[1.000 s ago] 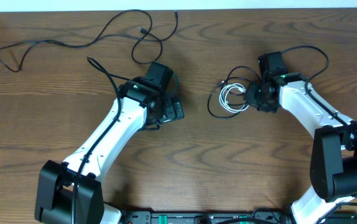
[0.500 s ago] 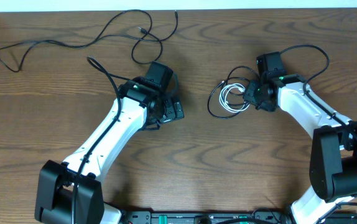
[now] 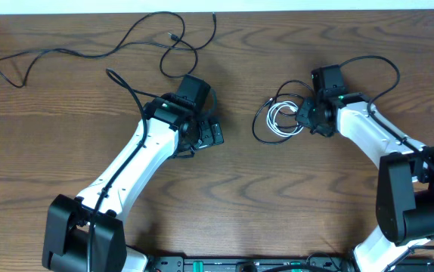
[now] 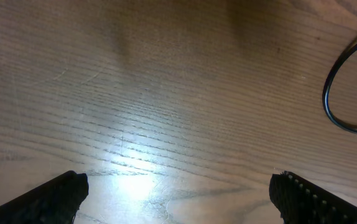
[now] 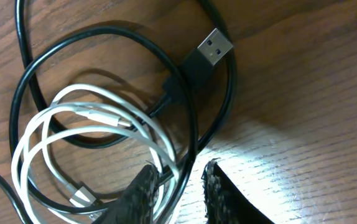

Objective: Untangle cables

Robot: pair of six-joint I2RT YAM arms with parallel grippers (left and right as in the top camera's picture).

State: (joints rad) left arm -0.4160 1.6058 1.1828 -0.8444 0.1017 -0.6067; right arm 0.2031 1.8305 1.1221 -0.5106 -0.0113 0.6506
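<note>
Drawn close on the right gripper (image 5: 181, 190), strands of the white cable (image 5: 78, 198) and black cable (image 5: 203, 55) running between the fingertips; clamped or only straddling, hard to tell. Spread wide on the left gripper (image 4: 178, 186), above bare table (image 4: 166, 93); black loop well beyond its right fingertip.
</note>
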